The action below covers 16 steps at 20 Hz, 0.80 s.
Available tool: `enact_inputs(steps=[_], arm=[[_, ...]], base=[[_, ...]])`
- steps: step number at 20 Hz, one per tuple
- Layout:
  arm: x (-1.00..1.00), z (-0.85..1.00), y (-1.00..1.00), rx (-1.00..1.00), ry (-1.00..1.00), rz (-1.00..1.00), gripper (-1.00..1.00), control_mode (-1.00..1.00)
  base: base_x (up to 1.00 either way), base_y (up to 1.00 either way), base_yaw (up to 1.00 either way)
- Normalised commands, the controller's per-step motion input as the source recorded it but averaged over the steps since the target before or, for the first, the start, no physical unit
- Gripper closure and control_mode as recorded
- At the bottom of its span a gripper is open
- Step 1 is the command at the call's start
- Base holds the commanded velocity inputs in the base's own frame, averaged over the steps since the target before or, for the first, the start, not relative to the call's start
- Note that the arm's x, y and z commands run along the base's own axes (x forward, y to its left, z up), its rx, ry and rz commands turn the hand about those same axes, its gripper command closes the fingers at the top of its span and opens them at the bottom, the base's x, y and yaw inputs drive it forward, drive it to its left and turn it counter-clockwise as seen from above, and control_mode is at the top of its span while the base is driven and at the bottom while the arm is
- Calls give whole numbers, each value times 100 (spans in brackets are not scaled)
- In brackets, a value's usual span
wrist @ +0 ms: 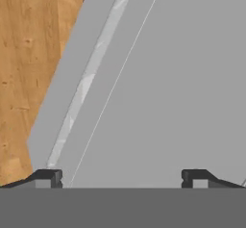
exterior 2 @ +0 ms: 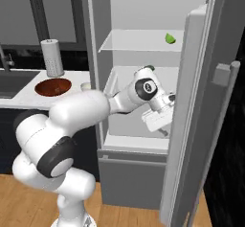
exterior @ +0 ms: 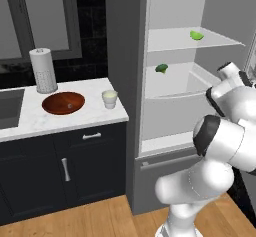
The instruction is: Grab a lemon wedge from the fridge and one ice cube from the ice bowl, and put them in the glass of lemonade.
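The fridge [exterior: 124, 56] stands open, showing its white shelves. On the upper shelf lies the bright yellow-green lemon wedge [exterior: 196, 35] [exterior 2: 170, 39]. My gripper [exterior 2: 163, 131] [wrist: 121, 178] hangs low in front of the fridge's lower compartment, close to the inner face of the open door [exterior 2: 191, 101]. It is well below the wedge. Its fingertips [wrist: 48, 178] stand wide apart with nothing between them, so it is open. The reddish-brown ice bowl [exterior: 63, 103] [exterior 2: 52, 86] and the glass of lemonade [exterior: 109, 99] [exterior 2: 86, 85] sit on the counter to the left. The ice cube is too small to make out.
A darker green lumpy piece [exterior: 161, 68] lies on the middle shelf, partly behind my arm in the right base view. A tall white paper-towel roll [exterior: 43, 70] stands behind the bowl. A sink [exterior: 9, 108] is at the far left. Wooden floor [wrist: 33, 54] shows beside the door.
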Motion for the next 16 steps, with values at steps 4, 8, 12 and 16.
enact_inputs(steps=[4,8,12,16], arm=[[-18,9,6,-4,-22,25,-100,-100],[-26,13,100,-9,-44,24,-100,-100],[-36,10,100,-2,-46,14,-100,-100],[-32,0,100,0,-41,1,-100,-100]], base=[[0,0,0],[0,0,0],[0,0,0],[0,0,0]])
